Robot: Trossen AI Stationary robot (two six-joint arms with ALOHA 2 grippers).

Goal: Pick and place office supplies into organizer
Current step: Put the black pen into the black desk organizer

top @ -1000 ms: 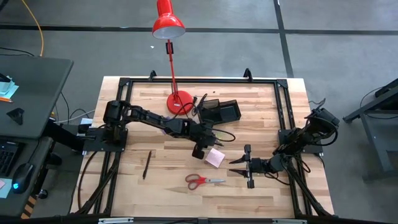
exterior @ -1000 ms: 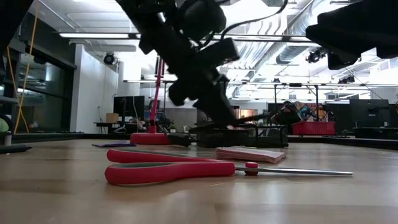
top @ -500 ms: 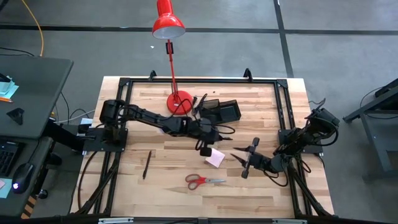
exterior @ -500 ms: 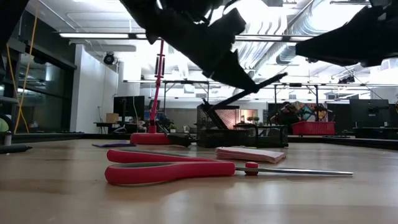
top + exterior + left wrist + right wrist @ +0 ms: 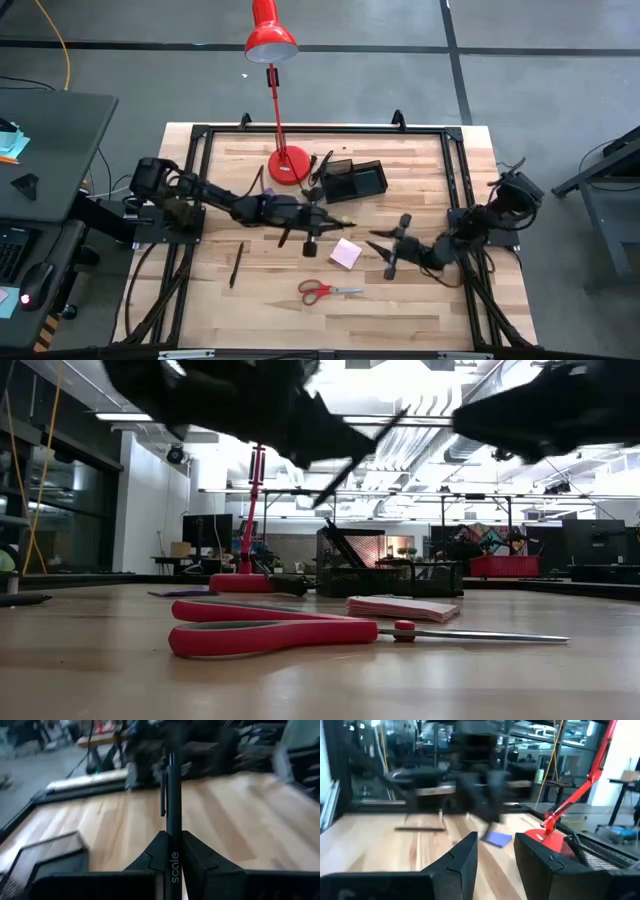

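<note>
- My left gripper point(image 5: 318, 221), frame centre, is clamped on a pen point(image 5: 172, 800).
- My right gripper point(image 5: 382, 254), centre-right, has jaws apart, empty.
- Organizer point(image 5: 356, 180) sits just above centre; scissors point(image 5: 327, 291) and pink pad point(image 5: 346, 253) lie below.

"scale" on the dark pen point(image 5: 171, 835)

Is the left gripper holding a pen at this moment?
Yes, in the left wrist view the left gripper is shut on a thin dark pen that stands up between its fingers.
</note>
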